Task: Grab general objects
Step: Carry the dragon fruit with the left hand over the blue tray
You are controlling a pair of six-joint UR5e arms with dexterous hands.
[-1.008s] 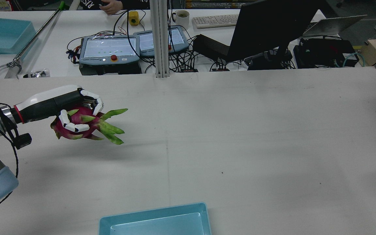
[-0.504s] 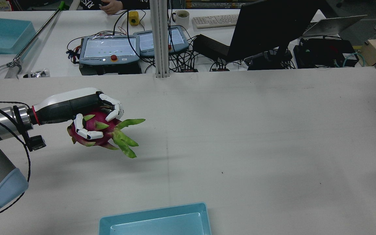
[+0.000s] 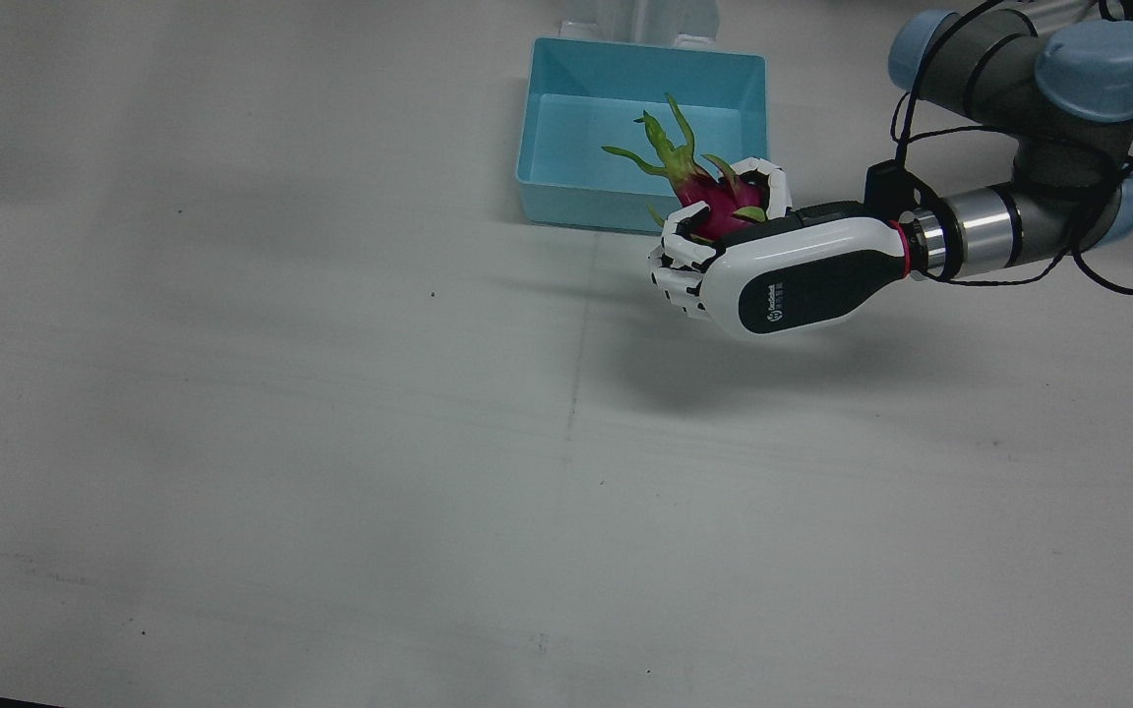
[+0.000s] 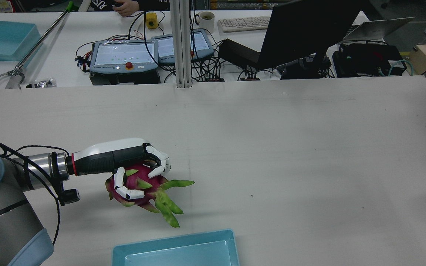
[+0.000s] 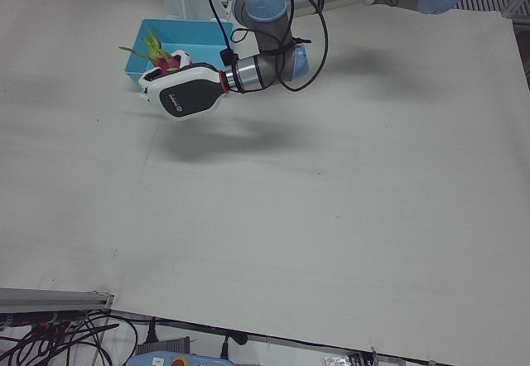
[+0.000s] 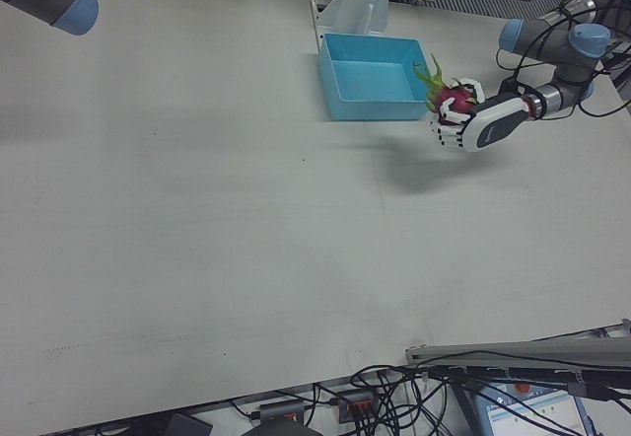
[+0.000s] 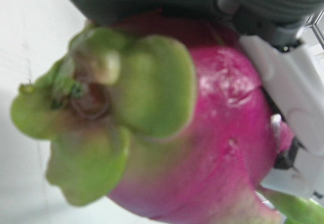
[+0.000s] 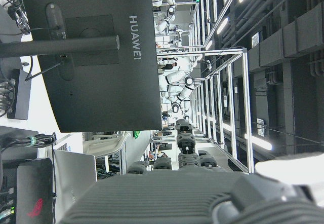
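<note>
While the left hand (image 4: 124, 162) clutches the dragon fruit (image 4: 139, 186), a monitor (image 8: 96, 57) reads "HUAWEI".

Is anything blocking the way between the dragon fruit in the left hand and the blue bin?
Nothing visible does. The left hand holds the dragon fruit above the table, just short of the blue bin. Only bare table lies between them, and the bin looks empty.
</note>
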